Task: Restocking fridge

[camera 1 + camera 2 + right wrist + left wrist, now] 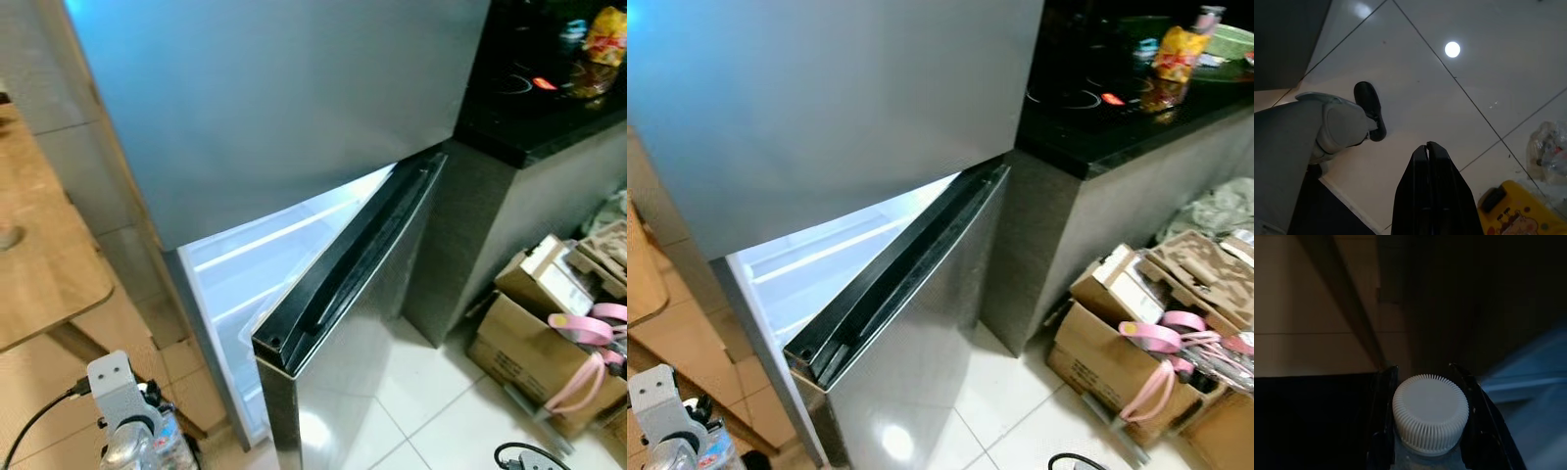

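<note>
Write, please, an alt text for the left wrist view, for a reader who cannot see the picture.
A bottle with a ribbed white cap sits between the two black fingers of the left gripper, which are closed on it. Behind it the scene is dark: beige floor tiles and, to one side, a bluish blurred surface.

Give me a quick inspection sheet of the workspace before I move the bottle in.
Surface: white tiled floor, glossy.
Job's things: fridge lower door ajar, lit interior behind it; upper door closed; water bottle with white ribbed cap.
Clutter: cardboard boxes with pink tape rolls by the counter.
Grippers: left end effector shut on the bottle; right end effector shut, empty, hanging over the floor.
Cables: black cable at the left arm.
Surroundings: black counter, wooden table.
</note>
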You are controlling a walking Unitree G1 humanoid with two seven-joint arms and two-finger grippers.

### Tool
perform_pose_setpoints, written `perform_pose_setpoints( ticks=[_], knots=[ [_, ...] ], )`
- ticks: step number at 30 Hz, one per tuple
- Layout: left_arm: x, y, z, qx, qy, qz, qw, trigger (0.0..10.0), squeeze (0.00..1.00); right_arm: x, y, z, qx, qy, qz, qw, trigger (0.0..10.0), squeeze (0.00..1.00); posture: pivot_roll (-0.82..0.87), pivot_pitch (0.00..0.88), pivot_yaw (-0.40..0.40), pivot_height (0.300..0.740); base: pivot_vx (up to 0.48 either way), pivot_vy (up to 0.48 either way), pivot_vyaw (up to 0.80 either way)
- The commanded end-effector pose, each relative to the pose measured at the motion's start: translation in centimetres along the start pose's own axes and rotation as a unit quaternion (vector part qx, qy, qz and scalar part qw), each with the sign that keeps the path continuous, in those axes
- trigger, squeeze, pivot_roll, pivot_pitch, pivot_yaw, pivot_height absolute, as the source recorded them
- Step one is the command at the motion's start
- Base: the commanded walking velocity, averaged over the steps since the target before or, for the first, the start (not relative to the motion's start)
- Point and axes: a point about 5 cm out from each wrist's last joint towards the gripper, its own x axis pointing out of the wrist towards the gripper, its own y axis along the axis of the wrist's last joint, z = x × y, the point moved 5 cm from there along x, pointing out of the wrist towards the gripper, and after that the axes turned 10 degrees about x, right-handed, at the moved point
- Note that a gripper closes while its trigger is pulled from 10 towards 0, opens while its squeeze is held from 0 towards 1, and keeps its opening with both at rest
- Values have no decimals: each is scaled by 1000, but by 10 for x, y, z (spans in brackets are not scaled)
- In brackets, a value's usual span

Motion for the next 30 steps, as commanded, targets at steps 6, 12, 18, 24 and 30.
perform_pose_setpoints(
  ticks=[6,12,18,24,30],
  knots=[
    [1,14,46,-102,-142,41,984,10000,0,-1,-8,5,0,-9,-10,1000,10000,0,-118,0,7,740,0,0,0],
    [1,28,59,-128,-192,75,970,10000,0,-1,-9,5,-4,-10,-10,1000,10000,0,-118,0,7,740,0,0,0],
    [-3,36,76,-161,-259,88,948,10000,0,-1,-9,6,-7,-10,-12,1000,10000,0,-118,0,7,740,0,0,0],
    [-11,31,89,-225,-305,88,921,10000,0,-1,-6,7,-9,-11,-11,1000,10000,0,-115,0,11,740,0,0,0],
    [-17,26,104,-252,-333,87,905,10000,0,-1,-5,8,-12,-11,-11,1000,10000,0,-115,0,11,740,0,0,0]
  ],
)
